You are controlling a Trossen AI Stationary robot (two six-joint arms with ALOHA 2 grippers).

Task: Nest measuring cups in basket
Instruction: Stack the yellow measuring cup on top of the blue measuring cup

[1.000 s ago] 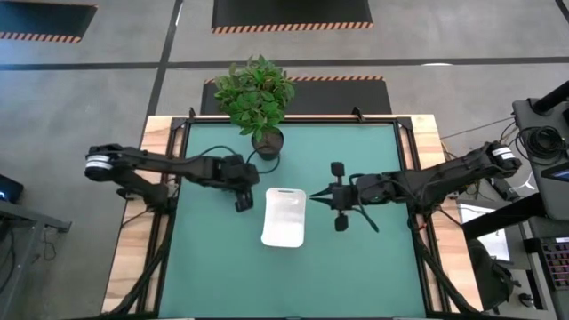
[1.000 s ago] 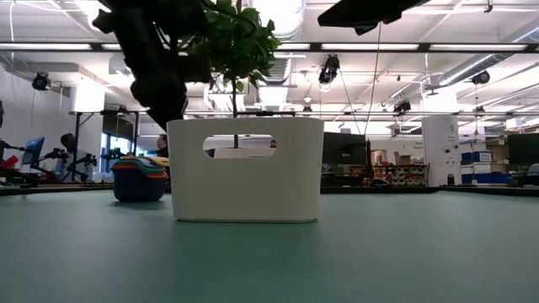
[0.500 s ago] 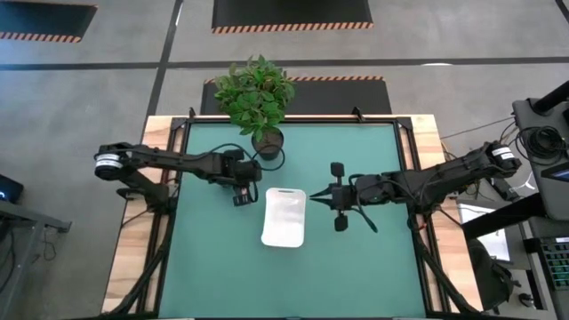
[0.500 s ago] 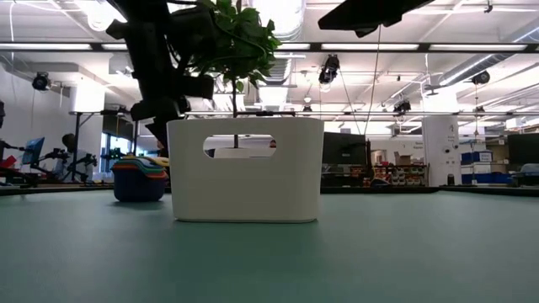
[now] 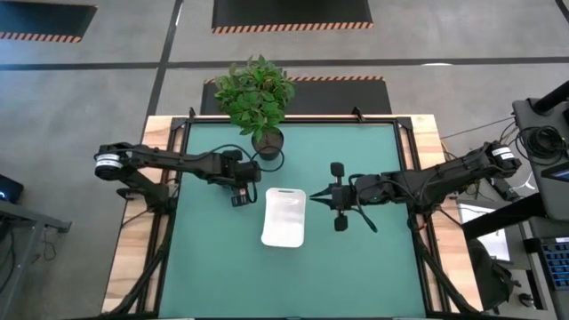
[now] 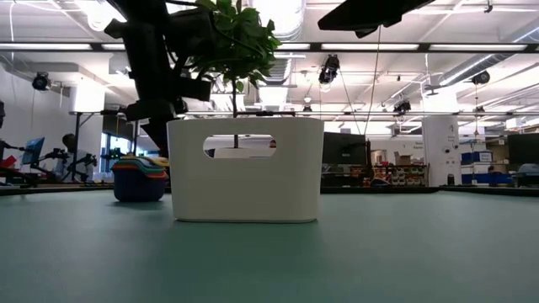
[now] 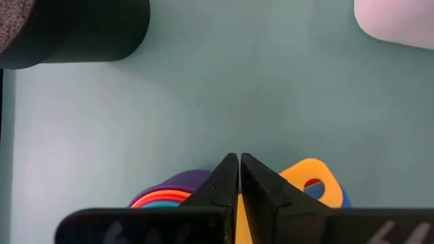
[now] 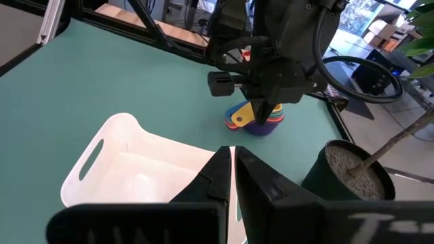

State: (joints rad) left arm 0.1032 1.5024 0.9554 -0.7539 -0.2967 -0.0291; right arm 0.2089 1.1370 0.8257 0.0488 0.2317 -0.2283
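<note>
The measuring cups (image 7: 169, 195) stand nested in one stack on the green table, purple outermost, with a yellow handle (image 7: 308, 175) sticking out. The stack also shows in the low view (image 6: 139, 179) and the right wrist view (image 8: 261, 122). My left gripper (image 7: 239, 161) is shut and points down right over the stack (image 8: 261, 108). The white basket (image 5: 284, 218) stands to the stack's right, with nothing in it. My right gripper (image 5: 316, 197) is shut and hovers just right of the basket, holding nothing. My left gripper's shut fingertips stand directly over the top of the nested stack, pointing down. Whether they touch the cups, I cannot tell. The stack rests on the table.
A dark plant pot (image 5: 268, 142) with a leafy plant stands on the far side of the table, close behind the stack and the basket. Bare green table (image 5: 284, 284) lies on the near side.
My left gripper has drawn back a little toward the table's left and far side and come down slightly. The stack of cups and the basket have stayed where they were.
</note>
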